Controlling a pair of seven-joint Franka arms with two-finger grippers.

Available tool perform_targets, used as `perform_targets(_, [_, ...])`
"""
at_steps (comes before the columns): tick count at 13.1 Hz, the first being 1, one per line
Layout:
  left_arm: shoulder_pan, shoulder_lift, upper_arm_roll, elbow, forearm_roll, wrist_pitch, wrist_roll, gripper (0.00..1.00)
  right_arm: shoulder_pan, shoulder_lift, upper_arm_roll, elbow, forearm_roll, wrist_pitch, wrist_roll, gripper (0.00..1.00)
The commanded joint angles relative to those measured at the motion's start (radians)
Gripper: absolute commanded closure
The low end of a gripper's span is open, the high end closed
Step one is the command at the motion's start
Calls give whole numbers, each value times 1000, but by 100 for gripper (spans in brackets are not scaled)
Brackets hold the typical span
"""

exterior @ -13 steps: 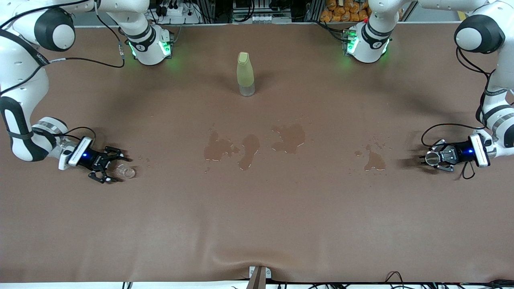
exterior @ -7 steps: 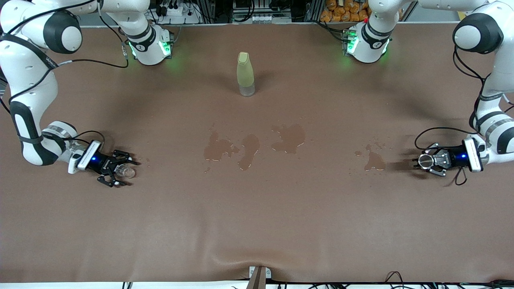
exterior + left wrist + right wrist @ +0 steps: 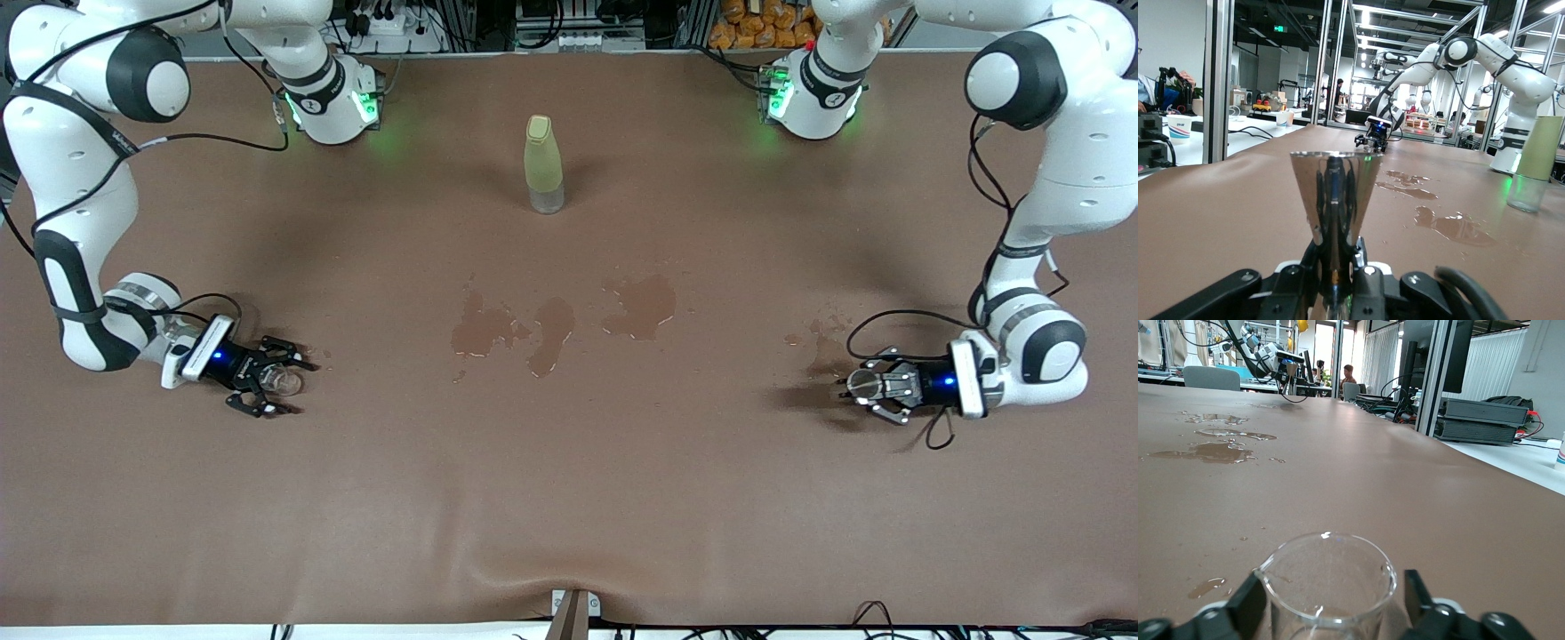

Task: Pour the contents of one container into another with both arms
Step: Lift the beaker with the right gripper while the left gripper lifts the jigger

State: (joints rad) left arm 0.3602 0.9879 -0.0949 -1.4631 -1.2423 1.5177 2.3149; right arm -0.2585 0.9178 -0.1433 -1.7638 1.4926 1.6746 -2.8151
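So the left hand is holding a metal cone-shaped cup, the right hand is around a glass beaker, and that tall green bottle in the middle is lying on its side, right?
Not quite: the green bottle stands upright, as the front view shows. The rest holds: the left hand grips the metal cone-shaped cup, and the right hand sits around the glass beaker on the table.

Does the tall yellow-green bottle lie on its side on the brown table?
No, the tall yellow-green bottle stands upright on the brown table.
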Motion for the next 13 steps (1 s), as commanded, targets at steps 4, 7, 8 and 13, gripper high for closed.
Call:
perform_targets(4, [-228,-17,-5,-3,-262,163,-37,100,7,15,-5,-10,43,-12,-248,71])
perform_targets(7, [-319,-17,-5,1,-350,229,-49,100,11,10,-5,-5,43,-18,-224,92])
perform_targets(8, [-343,-17,-5,1,-358,252,-49,100,15,6,-5,-6,41,-19,-201,100])
perform_targets(13, [-542,-18,-5,1,-491,346,-51,100,48,-40,-7,-8,20,-119,52,100])
